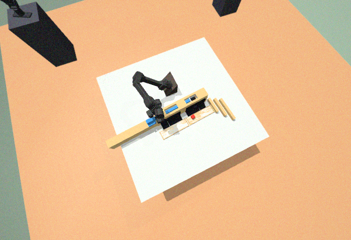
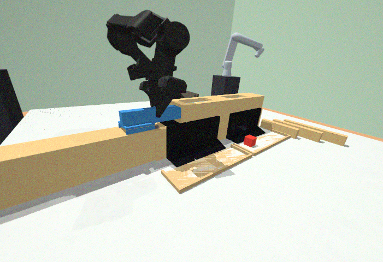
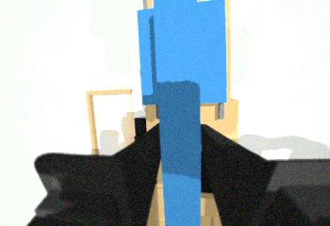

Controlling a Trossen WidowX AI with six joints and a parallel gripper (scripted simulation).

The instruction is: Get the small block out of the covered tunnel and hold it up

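tray: red block (image 1: 193, 116) (image 2: 249, 141) inside
block: well apart from pincer (image 1: 159, 121) (image 2: 159, 114) (image 3: 181, 126)
pincer: clenched on blue handle (image 2: 170, 113) (image 3: 181, 155)

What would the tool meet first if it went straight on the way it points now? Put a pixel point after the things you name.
Most likely the wooden beam (image 1: 133, 133) (image 2: 74, 151) just below. The tool (image 2: 158, 115) (image 3: 181, 128) points down, shut on the blue handle (image 2: 166, 114) (image 3: 182, 141); the exact gap is unclear.

Wooden tunnel roof (image 1: 182, 107) (image 2: 221, 106) above side openings.
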